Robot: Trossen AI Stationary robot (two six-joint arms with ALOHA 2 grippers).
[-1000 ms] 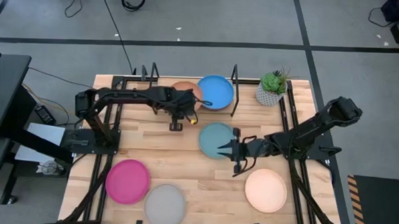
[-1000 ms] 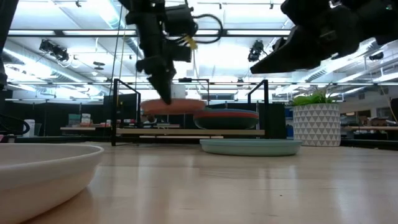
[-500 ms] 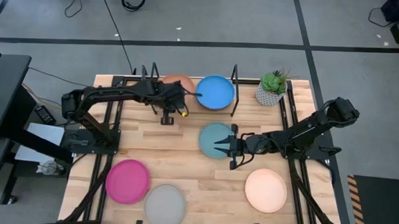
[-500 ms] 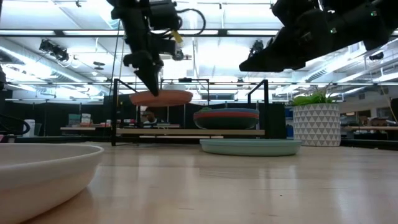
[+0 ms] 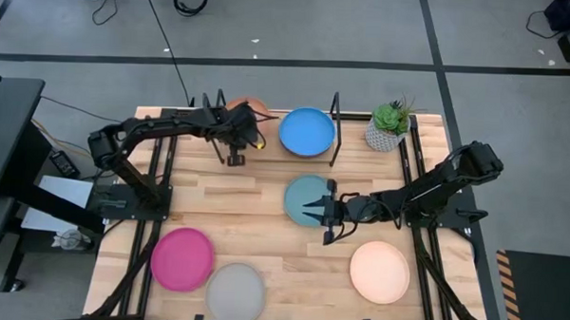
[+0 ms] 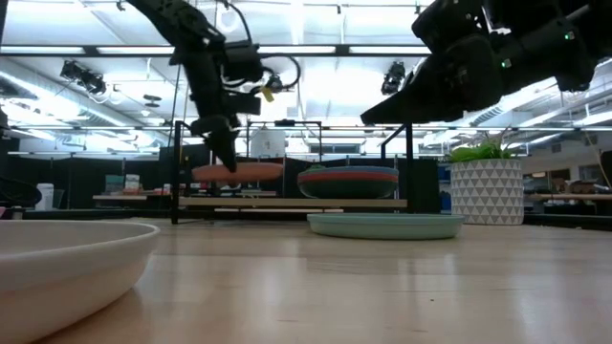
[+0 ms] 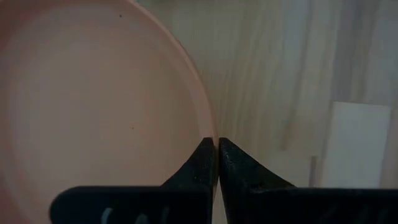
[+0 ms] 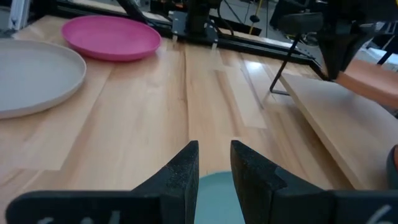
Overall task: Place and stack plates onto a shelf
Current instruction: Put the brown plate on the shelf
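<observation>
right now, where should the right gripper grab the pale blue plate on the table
By the rim on the edge nearest the right gripper. The pale blue plate lies flat and shallow on the table, so only its thin raised rim gives the fingers something to pinch. Coming in low from that side, one finger over and one under, looks best.

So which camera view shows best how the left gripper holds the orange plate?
The left wrist view: the left gripper pinches the orange plate at its rim. The high view shows only a sliver; the low view shows it edge-on over the shelf.
</observation>
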